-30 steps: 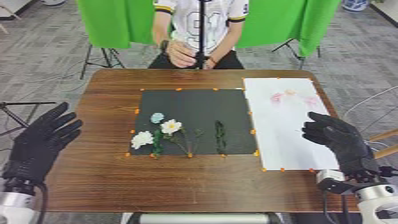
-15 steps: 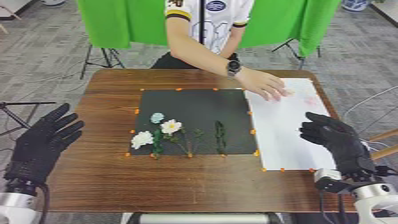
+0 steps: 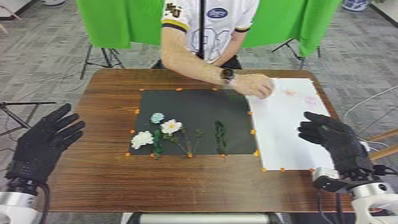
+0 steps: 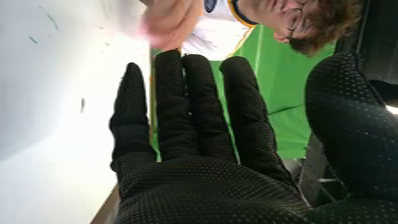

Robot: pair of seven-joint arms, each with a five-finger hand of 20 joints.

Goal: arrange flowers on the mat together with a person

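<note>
Bending a wrist over the far edge of the brown surface (image 3: 178, 185), a person lays a curled hand (image 3: 254, 86) at the far left corner of the white sheet (image 3: 289, 130), beside the dark mat (image 3: 191, 102). A watch (image 3: 227, 75) sits on that wrist. In the right wrist view a pink blur shows at the person's fingers, too smeared to make out. Two pale pink flowers (image 3: 312, 100) lie on the far part of the sheet, to the right of the person's hand.

The other flowers are on the mat. In its near left part are a white flower (image 3: 142, 139), a second white bloom (image 3: 171, 126) farther right, and a small pale blue flower (image 3: 157, 118) just beyond them. Leafy greenery (image 3: 158, 142) and thin stems (image 3: 188, 145) run from them towards the mat's near edge; a dark green sprig (image 3: 220, 137) lies lengthwise in the right half. Orange markers (image 3: 252, 131) dot the borders of mat and sheet.

The robot's left hand (image 3: 40, 140) is at the surface's left side, well apart from the mat, fingers loosely extended. Its right hand (image 3: 333, 135) is by the sheet's right edge, fingers straight, thumb spread wide, holding nothing.
</note>
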